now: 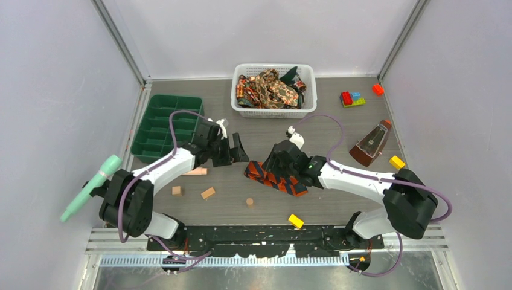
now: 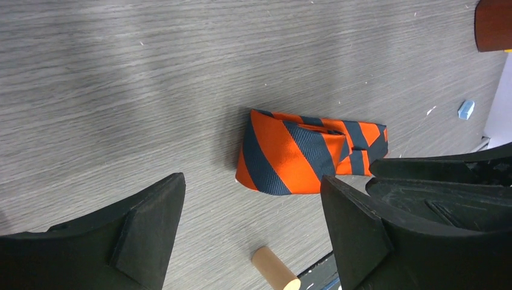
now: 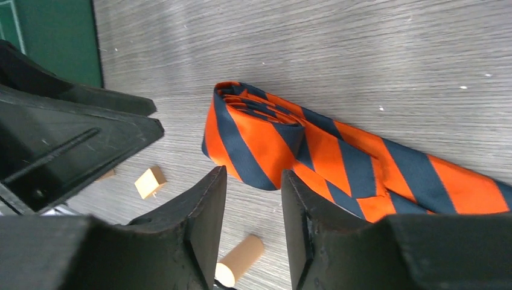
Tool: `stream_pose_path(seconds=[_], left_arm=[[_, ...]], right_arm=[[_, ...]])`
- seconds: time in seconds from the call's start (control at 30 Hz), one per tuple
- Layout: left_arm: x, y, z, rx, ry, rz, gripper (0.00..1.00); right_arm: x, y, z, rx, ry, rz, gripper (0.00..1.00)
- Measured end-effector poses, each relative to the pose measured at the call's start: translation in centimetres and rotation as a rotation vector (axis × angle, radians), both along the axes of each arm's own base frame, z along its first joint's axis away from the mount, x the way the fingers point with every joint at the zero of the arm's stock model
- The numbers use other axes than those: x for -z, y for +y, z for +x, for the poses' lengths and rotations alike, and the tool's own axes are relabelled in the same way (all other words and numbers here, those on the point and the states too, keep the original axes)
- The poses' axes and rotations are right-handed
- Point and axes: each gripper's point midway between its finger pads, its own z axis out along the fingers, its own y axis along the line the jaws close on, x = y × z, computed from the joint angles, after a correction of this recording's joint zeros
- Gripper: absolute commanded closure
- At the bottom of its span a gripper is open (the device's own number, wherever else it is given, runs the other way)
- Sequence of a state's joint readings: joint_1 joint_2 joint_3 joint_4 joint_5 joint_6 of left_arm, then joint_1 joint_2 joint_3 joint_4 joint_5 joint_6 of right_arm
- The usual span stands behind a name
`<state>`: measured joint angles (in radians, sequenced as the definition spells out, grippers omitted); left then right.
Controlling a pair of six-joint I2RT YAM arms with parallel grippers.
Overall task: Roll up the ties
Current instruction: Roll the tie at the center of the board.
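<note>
From above, the part-rolled striped tie lies mid-table, right of the left tool and beneath the right tool; more ties fill the far basket. In the left wrist view, that tool gapes wide and empty. In the right wrist view, the jaws are half-closed and grip nothing, with the roll just beyond them.

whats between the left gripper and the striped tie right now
Nothing but a bare strip of table: the top external view shows it between the left gripper and the orange striped tie.
</note>
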<state>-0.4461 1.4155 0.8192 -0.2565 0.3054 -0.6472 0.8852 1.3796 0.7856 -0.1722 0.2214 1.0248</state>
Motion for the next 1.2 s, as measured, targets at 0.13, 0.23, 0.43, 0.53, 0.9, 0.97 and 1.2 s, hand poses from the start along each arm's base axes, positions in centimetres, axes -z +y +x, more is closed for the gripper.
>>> stream_pose_path(seconds=[0.13,0.23,0.43,0.53,0.9,0.97,1.2], left_arm=[[0.3,-0.3,-0.1,0.007,-0.005,-0.026,0.20],[0.8,-0.5,-0.4,0.012,0.003,-0.041,0.22],[1.9,-1.0,-0.8,0.027,0.027,-0.068,0.27],[2.0,-1.3,-0.9,0.040,0.025,-0.089,0.28],[1.9,-2.0,-1.2,0.071,0.009,-0.127,0.29],[2.1,-2.0,-1.3,0.074,0.014,-0.129,0.29],[3.1,-2.4,-1.5,0.093,0.041,-0.133,0.29]], right_arm=[[0.2,0.5,0.5,0.011,-0.002,0.037,0.64],[1.1,0.3,0.5,0.022,0.014,0.043,0.69],[2.0,0.4,0.5,0.025,0.040,0.056,0.83],[2.1,0.9,0.6,0.013,0.044,0.074,0.88],[3.5,2.1,0.0,-0.010,0.087,0.128,0.91],[3.6,2.0,-0.1,-0.007,0.087,0.132,0.91],[4.0,1.8,-0.2,0.004,0.096,0.133,0.91]])
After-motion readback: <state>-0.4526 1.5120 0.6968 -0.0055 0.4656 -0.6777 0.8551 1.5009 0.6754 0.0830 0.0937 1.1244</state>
